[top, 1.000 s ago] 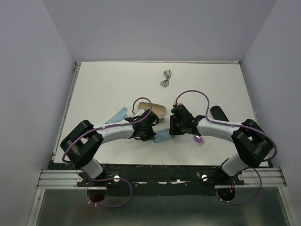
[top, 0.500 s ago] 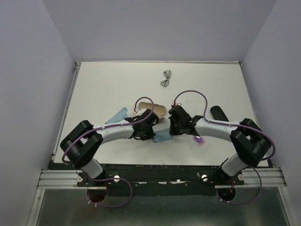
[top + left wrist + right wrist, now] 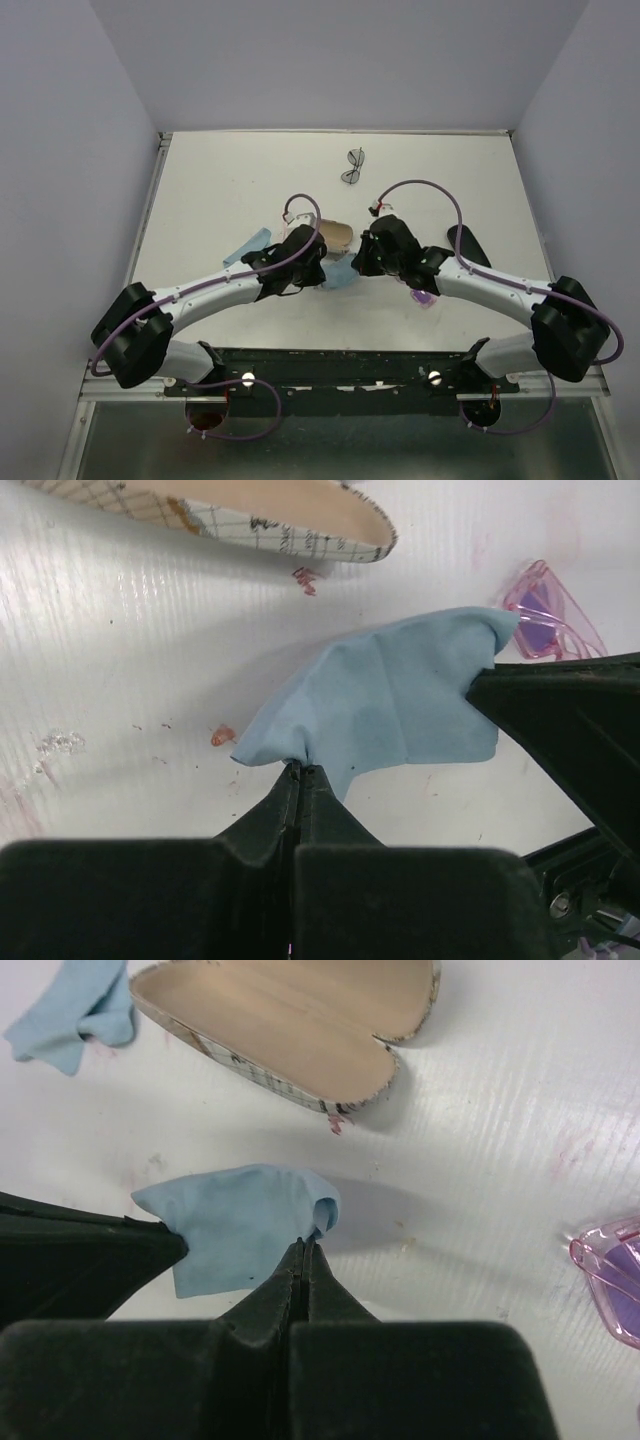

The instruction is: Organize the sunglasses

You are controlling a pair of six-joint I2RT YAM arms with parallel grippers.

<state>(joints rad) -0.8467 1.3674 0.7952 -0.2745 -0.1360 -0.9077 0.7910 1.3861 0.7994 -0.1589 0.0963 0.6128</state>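
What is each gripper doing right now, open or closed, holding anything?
Left gripper: closed, pinching one edge of the blue cloth.
Right gripper: closed, pinching the same cloth.

A white tabletop carries an open glasses case near its middle, tan inside and checked outside. Just near of the case is a rumpled light blue cloth. A second blue cloth lies left of the case. A black oblong case lies well to the right.
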